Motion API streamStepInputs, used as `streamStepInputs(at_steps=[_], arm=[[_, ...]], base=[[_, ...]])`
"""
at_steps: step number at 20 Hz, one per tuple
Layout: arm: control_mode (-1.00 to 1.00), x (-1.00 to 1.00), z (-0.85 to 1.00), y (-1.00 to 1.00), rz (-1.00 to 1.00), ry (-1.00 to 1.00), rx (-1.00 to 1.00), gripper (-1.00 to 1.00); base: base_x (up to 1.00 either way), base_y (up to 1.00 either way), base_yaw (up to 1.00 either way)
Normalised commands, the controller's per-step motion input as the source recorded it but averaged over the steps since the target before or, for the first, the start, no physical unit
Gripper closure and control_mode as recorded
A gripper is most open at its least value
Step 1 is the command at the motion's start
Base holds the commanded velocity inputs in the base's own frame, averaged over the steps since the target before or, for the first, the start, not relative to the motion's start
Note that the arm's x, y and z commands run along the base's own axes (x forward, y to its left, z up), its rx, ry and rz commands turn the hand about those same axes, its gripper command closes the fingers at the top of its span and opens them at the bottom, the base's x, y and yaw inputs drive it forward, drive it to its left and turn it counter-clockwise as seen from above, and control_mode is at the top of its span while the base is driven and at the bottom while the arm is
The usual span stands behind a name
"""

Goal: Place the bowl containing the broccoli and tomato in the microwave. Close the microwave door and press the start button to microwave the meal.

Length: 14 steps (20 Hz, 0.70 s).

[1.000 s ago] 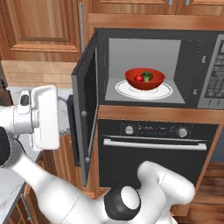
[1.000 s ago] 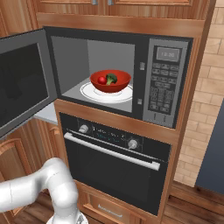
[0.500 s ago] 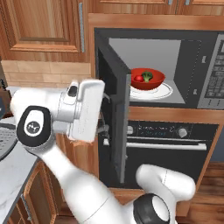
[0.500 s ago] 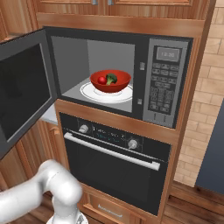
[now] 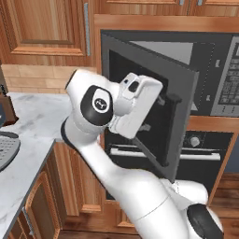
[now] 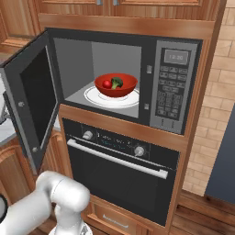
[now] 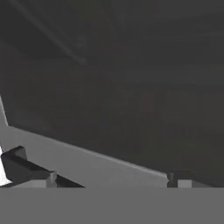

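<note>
Your pincer (image 5: 154, 109) is pressing up against the outer face of the microwave door (image 5: 154, 100), close to the dark window, and you cannot tell from here whether its fingers are spread or closed; in the hand view the two fingertips (image 7: 19, 164) are barely rising at the bottom edge, with the door's grey frame and dark glass right in front of them. In the left base view the hand is sitting between the door's hinge edge and its vertical black handle (image 5: 172, 133), seemingly pushing with its fingertips rather than gripping anything.

You are working on the closing step. The door is standing roughly half swung, as the right base view is showing its inner face (image 6: 34, 103) angling out from the left edge of the microwave (image 6: 124, 82). Inside, the red bowl (image 6: 116, 85) is resting on the white turntable plate (image 6: 98, 96), holding the tomato (image 6: 107, 84) and the broccoli (image 6: 117, 82) side by side, so placement looks finished.

Next you are needing to drive the door through the rest of its swing until it latches, then free the hand and reach for the keypad (image 6: 168, 94) on the microwave's right edge to press start
</note>
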Motion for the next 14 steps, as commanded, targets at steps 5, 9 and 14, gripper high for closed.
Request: streamStepInputs(at_steps=[5, 9, 14], arm=[[-1.00, 0.32, -0.12, -0.99, 0.09, -0.15, 0.16, -1.00], [-1.00, 0.36, -0.26, -0.69, 0.15, -0.14, 0.08, -1.00], [-1.00, 0.60, -0.22, -0.34, 0.21, -0.16, 0.04, -1.00]], base=[[0.00, 0.00, 0.00], [0.00, 0.00, 0.00], [0.00, 0.00, 0.00]])
